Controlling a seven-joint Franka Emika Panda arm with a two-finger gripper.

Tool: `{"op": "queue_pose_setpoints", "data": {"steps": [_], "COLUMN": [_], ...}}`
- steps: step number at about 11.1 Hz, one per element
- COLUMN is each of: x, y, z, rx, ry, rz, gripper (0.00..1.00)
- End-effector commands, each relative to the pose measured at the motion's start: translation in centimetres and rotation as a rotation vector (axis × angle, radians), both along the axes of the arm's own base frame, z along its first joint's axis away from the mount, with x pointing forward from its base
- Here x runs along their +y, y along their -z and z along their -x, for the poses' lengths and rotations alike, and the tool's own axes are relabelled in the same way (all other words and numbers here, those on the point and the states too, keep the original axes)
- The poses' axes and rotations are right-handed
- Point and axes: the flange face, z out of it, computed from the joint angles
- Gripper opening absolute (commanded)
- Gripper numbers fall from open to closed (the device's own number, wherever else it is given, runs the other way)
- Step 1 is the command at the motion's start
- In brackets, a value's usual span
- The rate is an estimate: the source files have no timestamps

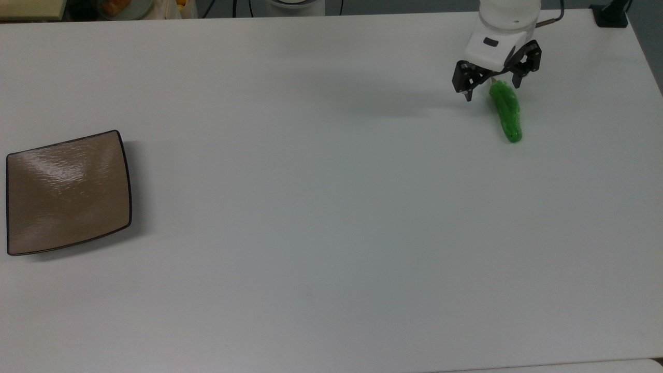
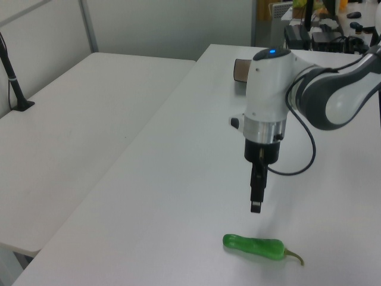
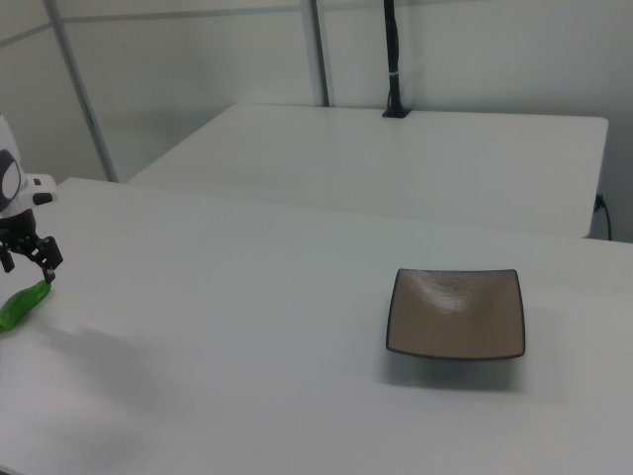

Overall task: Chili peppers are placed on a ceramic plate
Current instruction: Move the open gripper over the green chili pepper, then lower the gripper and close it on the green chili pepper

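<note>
The arm reaches in from the far edge of the top view, its white wrist pointing straight down and the black hand (image 1: 492, 89) spread wide over the stem end of the chili pepper (image 1: 506, 114). In the top view, 1 fingertip sits to the left of the pepper's stem end and the other to its right, so the hand straddles that end from above. The left view shows what the top view cannot: the hand (image 2: 256, 202) hangs clear above the bench (image 2: 196, 179), with a gap between the fingertips and the pepper (image 2: 255, 246), which lies flat with its thin curved stem toward the left view's right. There the fingers line up one behind the other, so their spread cannot be read from that side. A blue light glows on top of the white wrist housing in the left view, and a black cable loops from the wrist.

The right view catches the hand (image 3: 28, 265) at its left edge, just above the green tip of the pepper (image 3: 22, 307). The ceramic plate (image 3: 455, 314) sits well apart, bare, at the top view's left (image 1: 67, 191); in the left view, 1 corner of it (image 2: 240, 70) peeks out behind the arm.

No writing or brand mark can be read on anything.
</note>
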Motion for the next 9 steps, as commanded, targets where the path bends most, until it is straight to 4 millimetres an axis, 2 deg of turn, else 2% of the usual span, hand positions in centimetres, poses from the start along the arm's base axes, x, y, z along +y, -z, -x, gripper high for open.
{"op": "queue_pose_setpoints", "data": {"steps": [1,3,4,6,7,8,9], "x": [3.5,5.6,5.7,6.4,6.5,6.9,7.2], "y": [1.9,4.0,5.4,7.1,7.1,7.1,7.4], "z": [1.4,2.4,2.5,3.2,3.4,3.8,4.3], "rx": [-0.024,-0.024,-0.023,-0.035,-0.053,-0.078,-0.090], "ry": [0.036,0.030,0.035,0.034,0.023,-0.013,-0.040], "rz": [-0.053,-0.035,-0.005,0.036,0.050,0.064,0.081], "gripper": [1.00,1.00,1.00,1.00,0.83,0.36,0.15]}}
